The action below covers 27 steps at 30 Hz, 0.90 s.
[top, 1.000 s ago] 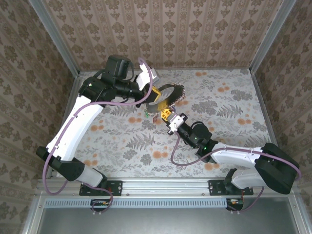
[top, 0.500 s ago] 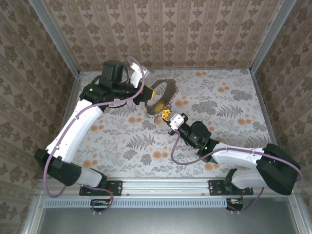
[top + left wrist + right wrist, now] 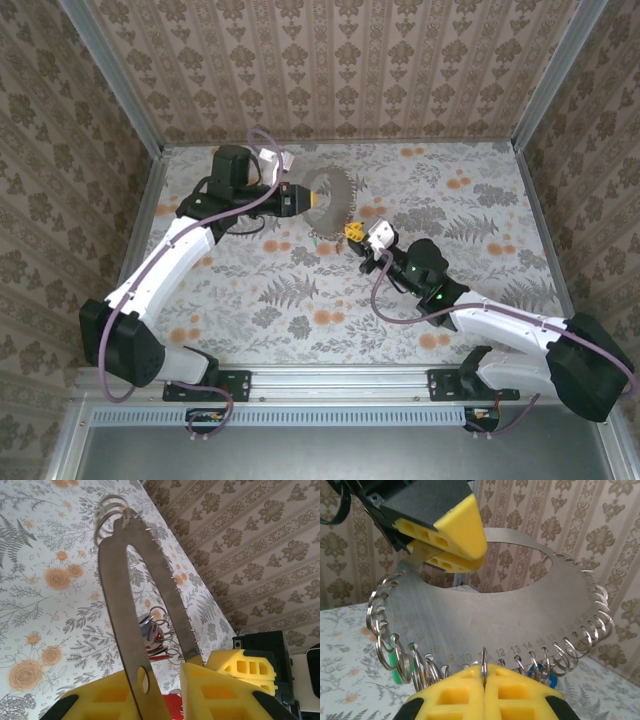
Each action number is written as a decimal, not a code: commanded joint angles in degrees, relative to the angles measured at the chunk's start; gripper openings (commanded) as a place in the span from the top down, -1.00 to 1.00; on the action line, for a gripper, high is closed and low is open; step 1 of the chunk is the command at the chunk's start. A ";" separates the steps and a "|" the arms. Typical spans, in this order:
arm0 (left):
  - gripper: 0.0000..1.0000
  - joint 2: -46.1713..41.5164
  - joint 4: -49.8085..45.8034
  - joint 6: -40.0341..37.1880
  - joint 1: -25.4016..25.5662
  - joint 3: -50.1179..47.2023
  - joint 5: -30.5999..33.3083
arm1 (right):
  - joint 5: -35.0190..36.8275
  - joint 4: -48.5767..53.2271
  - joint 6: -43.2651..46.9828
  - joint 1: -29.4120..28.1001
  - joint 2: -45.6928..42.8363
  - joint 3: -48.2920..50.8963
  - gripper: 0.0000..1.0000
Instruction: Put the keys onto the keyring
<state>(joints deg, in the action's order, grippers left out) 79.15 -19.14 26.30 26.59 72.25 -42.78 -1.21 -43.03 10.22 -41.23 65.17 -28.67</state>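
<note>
The keyring is a broad flat metal hoop with numbered holes, its rim fringed with small split rings. It hangs tilted above the table between both grippers. My left gripper straddles the hoop's far band. Its jaws stand slightly open, with a gap beside the right finger. My right gripper is shut on one split ring at the near rim. Keys with red and blue heads hang from the rings. A green head and a blue one also show.
The floral tablecloth covers the table, boxed in by papered walls at the back and sides. Both arms meet over the table's far middle. The left gripper's yellow fingers straddle the hoop's band, opposite my right gripper.
The left arm pulled back and left, swinging the hoop flatter. Its jaws parted a little. The right gripper shifted right, still pinching the split ring.
</note>
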 commanded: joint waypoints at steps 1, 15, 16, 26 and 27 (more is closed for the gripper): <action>0.50 1.21 5.05 3.61 0.00 -1.49 -2.50 | -5.82 3.29 -3.49 1.40 -2.62 -1.03 1.00; 0.37 8.08 24.29 12.77 3.78 -18.80 4.15 | -6.19 26.29 -2.79 5.37 -0.96 -5.32 1.00; 0.37 8.74 26.99 14.49 4.25 -20.80 5.12 | -5.79 27.00 -2.60 5.44 -0.54 -5.27 1.00; 0.16 15.89 34.08 17.30 5.93 -25.30 8.48 | -7.59 32.61 2.24 6.02 4.25 -6.14 1.00; 0.15 16.11 33.92 17.17 5.93 -25.58 8.58 | -8.15 32.85 2.33 6.36 4.46 -6.21 1.00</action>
<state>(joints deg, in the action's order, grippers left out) 95.00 11.16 42.85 32.23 47.29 -35.18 -7.79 -10.44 10.37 -35.59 69.38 -32.53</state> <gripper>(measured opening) 0.420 0.060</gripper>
